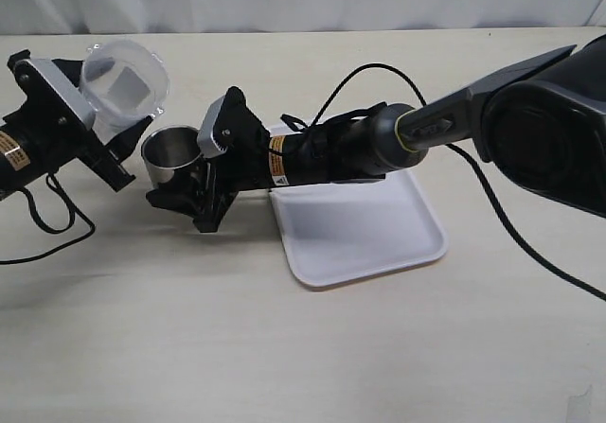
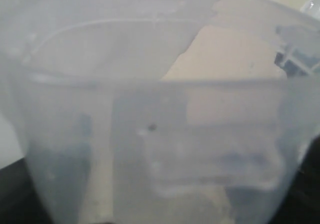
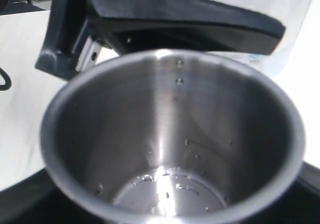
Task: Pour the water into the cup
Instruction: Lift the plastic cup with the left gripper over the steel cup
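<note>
the left gripper (image 1: 106, 113) is clamped on the translucent plastic beaker (image 1: 123, 84), which is roughly upright, up and to the left of the short cylindrical brushed-steel cup (image 1: 173, 151). the right gripper (image 1: 192, 165) is closed around the cup, which stands on the beige table (image 1: 284, 347) beside the white plastic tray (image 1: 379, 243). a thin film of clear water (image 3: 165, 189) lies on the cup floor. centre the beaker lip over the rim, tilt slowly, and brace the cup upright.
</note>
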Robot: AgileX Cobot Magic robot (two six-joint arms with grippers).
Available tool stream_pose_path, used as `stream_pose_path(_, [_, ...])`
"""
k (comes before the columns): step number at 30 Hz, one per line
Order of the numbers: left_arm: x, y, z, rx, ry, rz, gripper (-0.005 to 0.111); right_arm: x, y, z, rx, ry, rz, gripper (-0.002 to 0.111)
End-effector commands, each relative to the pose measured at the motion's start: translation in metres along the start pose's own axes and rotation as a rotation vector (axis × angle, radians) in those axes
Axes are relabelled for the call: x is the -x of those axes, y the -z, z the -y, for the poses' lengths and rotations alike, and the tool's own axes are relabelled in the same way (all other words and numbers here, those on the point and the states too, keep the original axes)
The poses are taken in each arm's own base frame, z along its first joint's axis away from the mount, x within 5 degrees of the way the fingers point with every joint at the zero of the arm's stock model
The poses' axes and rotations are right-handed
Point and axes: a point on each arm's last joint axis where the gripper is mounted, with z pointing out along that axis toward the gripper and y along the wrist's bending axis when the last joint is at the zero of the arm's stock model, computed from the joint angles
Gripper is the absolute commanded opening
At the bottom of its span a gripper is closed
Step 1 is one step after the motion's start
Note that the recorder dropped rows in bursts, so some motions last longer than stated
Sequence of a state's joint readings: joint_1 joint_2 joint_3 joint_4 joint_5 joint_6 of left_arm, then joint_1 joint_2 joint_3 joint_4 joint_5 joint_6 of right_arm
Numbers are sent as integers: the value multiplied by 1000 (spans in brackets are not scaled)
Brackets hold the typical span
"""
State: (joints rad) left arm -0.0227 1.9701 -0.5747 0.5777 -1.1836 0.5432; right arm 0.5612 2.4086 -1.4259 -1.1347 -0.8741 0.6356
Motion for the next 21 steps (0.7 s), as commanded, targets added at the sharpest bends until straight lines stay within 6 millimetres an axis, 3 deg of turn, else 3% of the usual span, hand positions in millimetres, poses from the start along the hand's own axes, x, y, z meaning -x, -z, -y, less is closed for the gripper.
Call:
stream_pose_path(1, [6, -2, -5, 27, -97, 46, 0, 8, 1, 1, 3, 5, 23, 4])
stream_pose_path(21, [8, -7, -10, 43, -295, 61, 0, 7, 2, -3, 40, 24, 9, 4])
